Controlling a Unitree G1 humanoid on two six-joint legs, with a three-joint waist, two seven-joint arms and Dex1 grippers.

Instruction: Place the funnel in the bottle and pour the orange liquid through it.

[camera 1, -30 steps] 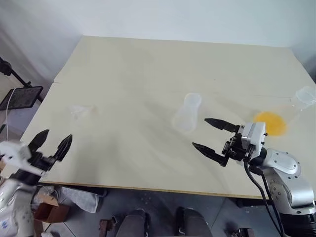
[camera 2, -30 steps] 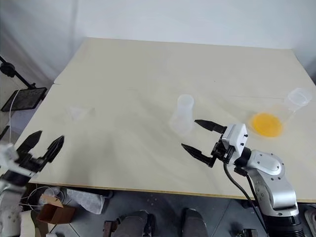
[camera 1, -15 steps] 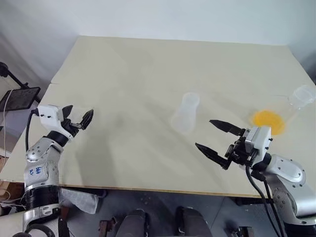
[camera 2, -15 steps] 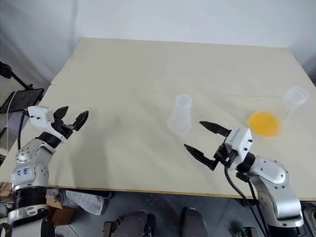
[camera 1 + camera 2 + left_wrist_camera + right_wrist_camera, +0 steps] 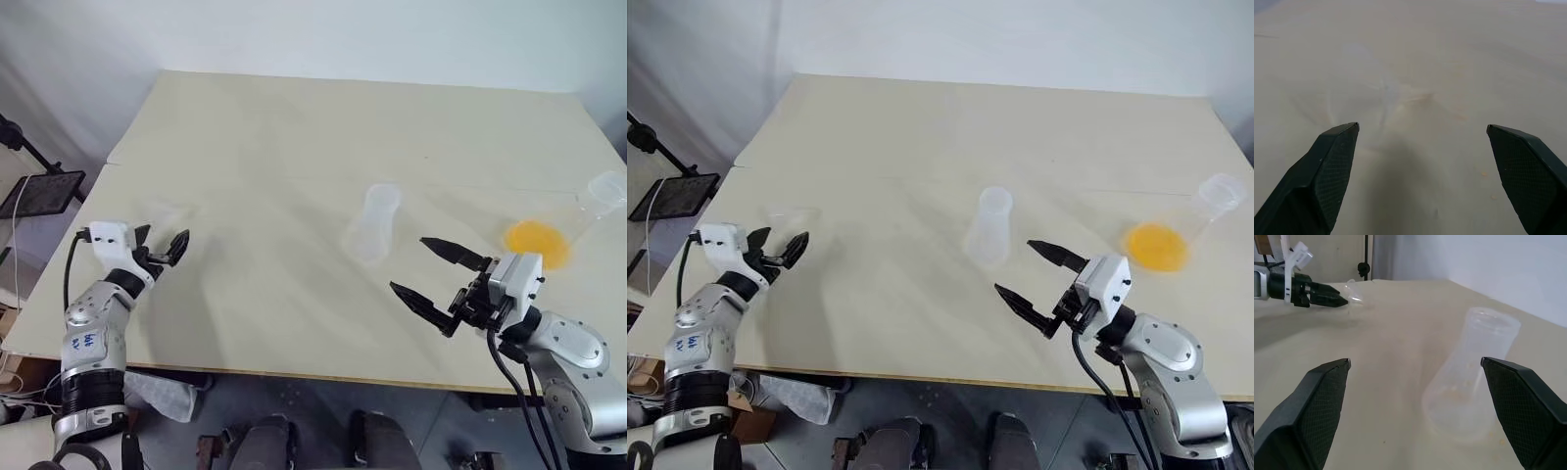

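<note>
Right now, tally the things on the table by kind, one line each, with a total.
Clear funnel: 1
Empty clear bottle: 1
Clear flask holding the orange liquid: 1
Total: 3 things on the table

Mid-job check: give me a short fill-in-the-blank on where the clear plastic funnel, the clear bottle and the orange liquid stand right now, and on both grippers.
1. The small clear plastic funnel lies on the pale table just ahead of the ____ gripper.
2. The small clear narrow-necked bottle stands upright and is ____ inside.
3. The bright orange liquid sits in a clear flask on the robot's ____ side.
4. The right gripper has its jaws ____ and holds nothing.

Missing words: left; empty; right; open
</note>
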